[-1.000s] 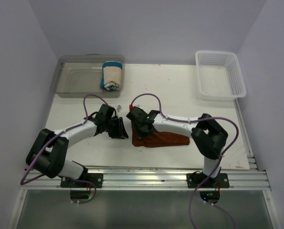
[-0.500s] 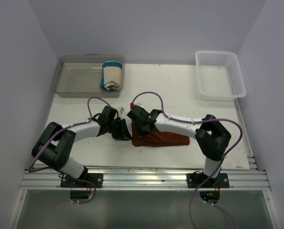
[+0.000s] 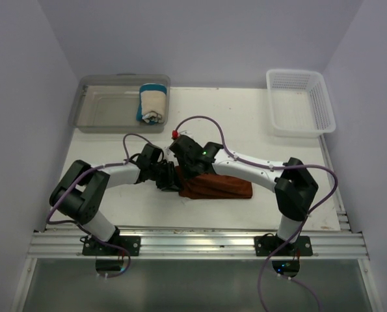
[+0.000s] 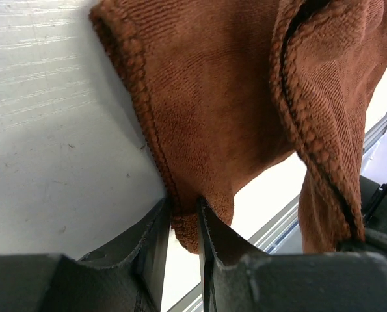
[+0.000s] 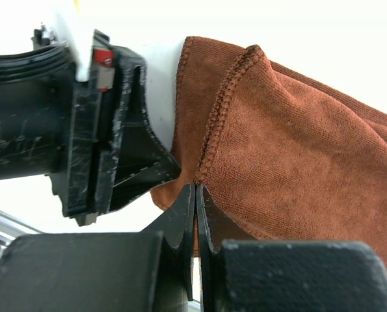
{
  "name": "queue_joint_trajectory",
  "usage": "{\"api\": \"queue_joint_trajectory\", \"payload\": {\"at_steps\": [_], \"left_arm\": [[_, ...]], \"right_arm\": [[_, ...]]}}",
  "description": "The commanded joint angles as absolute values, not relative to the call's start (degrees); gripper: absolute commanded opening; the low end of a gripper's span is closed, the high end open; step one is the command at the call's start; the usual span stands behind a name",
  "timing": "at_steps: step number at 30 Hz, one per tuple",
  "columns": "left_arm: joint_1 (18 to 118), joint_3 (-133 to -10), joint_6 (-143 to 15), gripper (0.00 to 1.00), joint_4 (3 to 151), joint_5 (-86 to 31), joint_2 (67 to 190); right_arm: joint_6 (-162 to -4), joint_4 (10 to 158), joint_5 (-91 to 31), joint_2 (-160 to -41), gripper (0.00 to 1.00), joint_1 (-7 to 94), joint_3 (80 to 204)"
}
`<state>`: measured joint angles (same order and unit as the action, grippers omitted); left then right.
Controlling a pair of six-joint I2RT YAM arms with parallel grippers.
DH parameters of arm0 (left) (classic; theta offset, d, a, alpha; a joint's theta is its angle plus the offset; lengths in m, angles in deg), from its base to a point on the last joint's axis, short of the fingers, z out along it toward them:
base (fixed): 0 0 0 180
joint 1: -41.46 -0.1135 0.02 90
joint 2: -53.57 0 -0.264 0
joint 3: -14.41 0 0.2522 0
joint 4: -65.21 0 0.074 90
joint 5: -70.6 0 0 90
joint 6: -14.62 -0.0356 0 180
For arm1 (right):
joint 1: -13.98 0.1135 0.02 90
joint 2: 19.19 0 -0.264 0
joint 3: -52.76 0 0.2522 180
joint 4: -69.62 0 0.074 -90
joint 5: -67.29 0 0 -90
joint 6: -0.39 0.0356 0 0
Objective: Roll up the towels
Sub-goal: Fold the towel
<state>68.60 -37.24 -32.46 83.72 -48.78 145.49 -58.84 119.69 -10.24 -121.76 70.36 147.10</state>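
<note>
The rust-brown towel [image 3: 216, 187] lies bunched on the white table [image 3: 245, 123] near its front edge. Its left end is pinched by both the left gripper [image 4: 183, 214] and the right gripper [image 5: 195, 195]. The cream towel [image 3: 153, 103] sits in the clear bin [image 3: 108, 107] at far left, with pale lilac walls around.

Bench [image 3: 258, 123]: bin [image 3: 89, 116] at far left, basket [image 3: 323, 112] at far right, well apart. Far towel [image 3: 153, 103] lies in the bin, at its right end. Near towel [image 3: 219, 190] lies on the bench, near centre, running left to right. Left gripper [image 4: 183, 211] meets that towel's left end from the left. Right gripper [image 5: 195, 195] sits on the same end, just beside it.
</note>
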Motion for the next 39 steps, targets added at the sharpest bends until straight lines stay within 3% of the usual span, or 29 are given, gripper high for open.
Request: {"api": "queue_joint_trajectory", "payload": {"at_steps": [1, 8, 15, 39], "left_arm": [[69.0, -37.2, -32.8, 0.28, 84.1, -45.4, 147.6], [69.1, -37.5, -33.5, 0.27, 86.1, -44.1, 148.0], [68.8, -42.0, -38.1, 0.29, 95.7, -34.3, 140.8], [68.8, -44.1, -39.4, 0.28, 95.1, -37.5, 145.6]], "right_arm": [[-59.6, 119.9, -10.8, -119.7, 0.00, 71.1, 149.7], [-58.9, 119.8, -10.1, -120.2, 0.00, 72.0, 150.6], [-58.8, 120.7, -8.0, -118.6, 0.00, 71.9, 148.4], [-58.4, 119.1, -10.1, -119.2, 0.00, 71.9, 151.2]]}}
